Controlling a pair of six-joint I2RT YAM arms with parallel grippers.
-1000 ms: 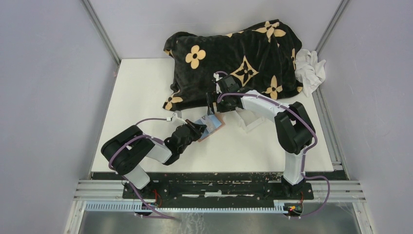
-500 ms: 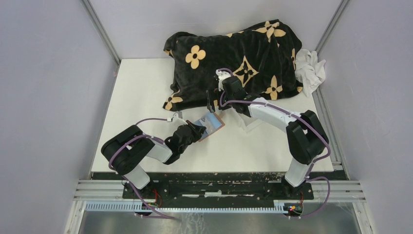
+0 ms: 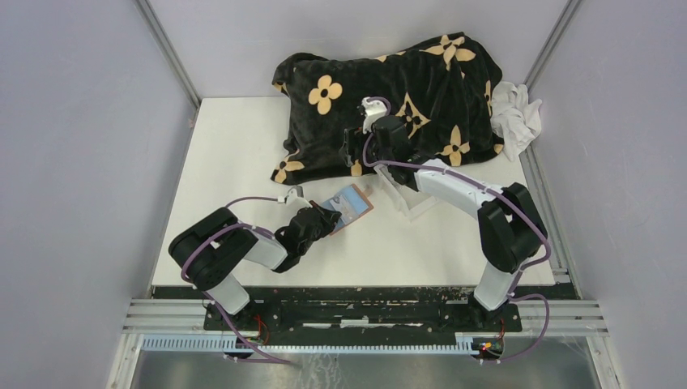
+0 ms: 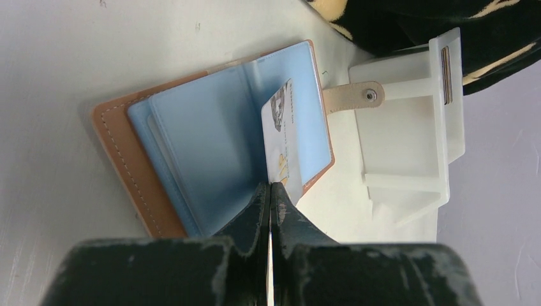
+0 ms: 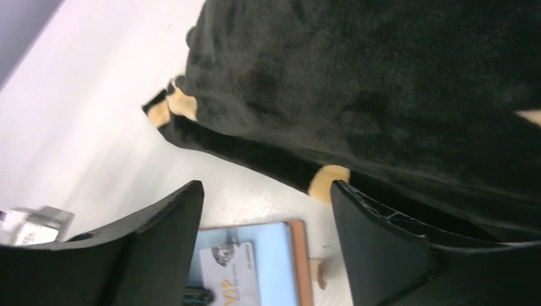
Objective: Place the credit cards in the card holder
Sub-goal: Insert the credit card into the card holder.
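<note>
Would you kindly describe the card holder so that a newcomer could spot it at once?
On the white table, look in front of the black flowered blanket. The card holder lies open beside a white tray; it alone is tan leather lined pale blue, with the left gripper holding a card over it.

The card holder (image 4: 118, 159) looks stitched tan leather, the blanket (image 3: 389, 81) plush, the tray (image 4: 408, 134) matt plastic.
</note>
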